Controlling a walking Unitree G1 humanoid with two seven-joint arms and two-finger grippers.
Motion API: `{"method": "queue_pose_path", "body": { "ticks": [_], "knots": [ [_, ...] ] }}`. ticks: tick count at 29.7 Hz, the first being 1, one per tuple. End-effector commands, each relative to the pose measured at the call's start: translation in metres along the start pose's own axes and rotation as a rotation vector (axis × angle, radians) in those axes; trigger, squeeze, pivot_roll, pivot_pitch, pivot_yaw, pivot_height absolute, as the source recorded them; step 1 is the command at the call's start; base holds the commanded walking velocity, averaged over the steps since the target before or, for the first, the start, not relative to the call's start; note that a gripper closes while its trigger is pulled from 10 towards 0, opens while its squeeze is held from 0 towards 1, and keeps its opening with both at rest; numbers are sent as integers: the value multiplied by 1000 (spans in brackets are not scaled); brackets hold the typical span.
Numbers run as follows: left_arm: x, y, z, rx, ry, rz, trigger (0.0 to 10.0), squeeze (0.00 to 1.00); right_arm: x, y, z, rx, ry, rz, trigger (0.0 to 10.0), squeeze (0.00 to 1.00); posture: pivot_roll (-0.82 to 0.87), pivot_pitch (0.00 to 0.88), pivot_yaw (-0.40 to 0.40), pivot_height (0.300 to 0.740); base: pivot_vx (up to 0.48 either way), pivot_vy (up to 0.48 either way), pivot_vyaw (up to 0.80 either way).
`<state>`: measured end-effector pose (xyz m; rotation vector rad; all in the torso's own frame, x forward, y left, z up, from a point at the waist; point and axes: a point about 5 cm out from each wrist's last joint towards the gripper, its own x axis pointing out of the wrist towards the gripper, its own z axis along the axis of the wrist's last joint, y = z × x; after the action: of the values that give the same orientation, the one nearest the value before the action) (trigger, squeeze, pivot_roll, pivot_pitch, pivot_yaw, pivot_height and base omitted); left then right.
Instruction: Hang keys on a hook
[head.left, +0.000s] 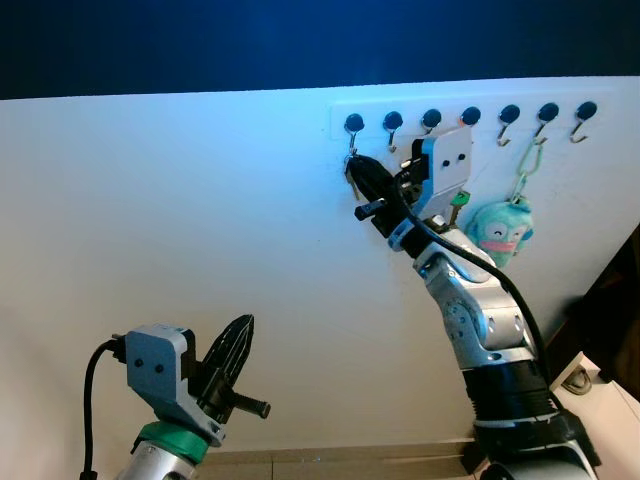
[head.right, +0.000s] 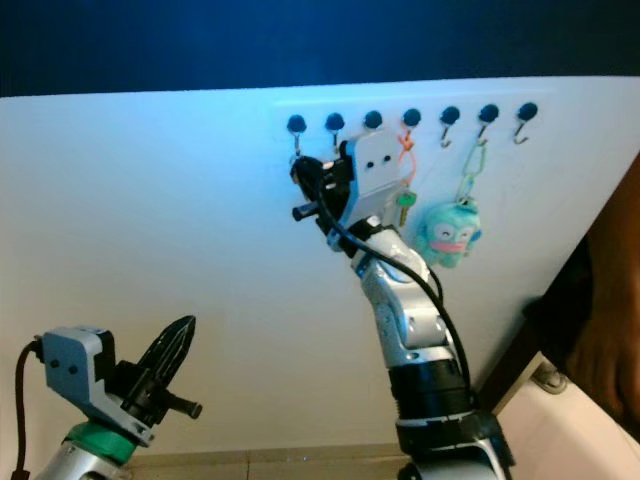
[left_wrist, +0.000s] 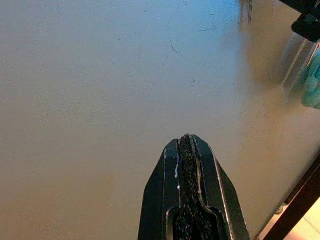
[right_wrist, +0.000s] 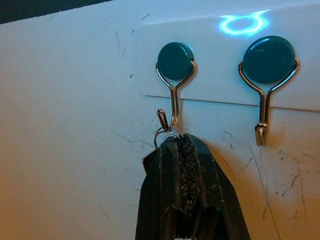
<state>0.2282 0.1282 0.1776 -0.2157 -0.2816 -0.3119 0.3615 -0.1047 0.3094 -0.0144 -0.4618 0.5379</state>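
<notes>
A white rail (head.left: 460, 128) on the wall carries a row of dark-knobbed wire hooks. My right gripper (head.left: 353, 172) is raised to the leftmost hook (head.left: 354, 126) and is shut on the keys. In the right wrist view the silver key ring (right_wrist: 167, 133) sticks out of the shut fingertips (right_wrist: 182, 150) and sits at the bend of that hook (right_wrist: 173, 102), just under its upturned tip. I cannot tell if the ring is threaded over it. The neighbouring hook (right_wrist: 263, 107) is bare. My left gripper (head.left: 242, 330) is held low in front of the wall, shut with nothing in it.
A teal plush keychain (head.left: 500, 232) hangs by a chain from a hook further right. An orange cord (head.right: 406, 150) with a green key (head.right: 403, 206) hangs behind my right wrist. A dark brown object (head.right: 610, 320) and a white surface (head.left: 605, 395) lie at lower right.
</notes>
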Motion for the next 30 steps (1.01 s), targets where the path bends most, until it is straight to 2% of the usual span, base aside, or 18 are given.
{"method": "queue_pose_path", "body": {
  "ticks": [1,8,12,28,29,30],
  "knots": [
    [-3,1,-5,11,37,5,10000,0,-6,-4,-18,33,80,-33,10000,0,-66,81,138,740,0,0,0],
    [-4,1,-5,11,40,7,10000,0,-12,-2,-27,28,122,-6,10000,0,-64,83,137,740,0,0,0],
    [-4,2,-6,9,41,12,10000,0,-23,-5,-38,31,158,-17,10000,0,-64,83,137,740,0,0,0],
    [-4,1,-5,8,40,10,10000,0,-26,-7,-37,48,154,-34,10000,0,-62,96,139,740,0,0,0],
    [-4,1,-5,8,40,10,10000,0,-26,-7,-37,52,151,-33,10000,165,-62,96,139,740,0,0,0],
    [-4,1,-5,8,39,11,10000,0,-26,-7,-36,56,146,-35,10000,1000,-62,96,139,740,0,0,0]
  ]
}}
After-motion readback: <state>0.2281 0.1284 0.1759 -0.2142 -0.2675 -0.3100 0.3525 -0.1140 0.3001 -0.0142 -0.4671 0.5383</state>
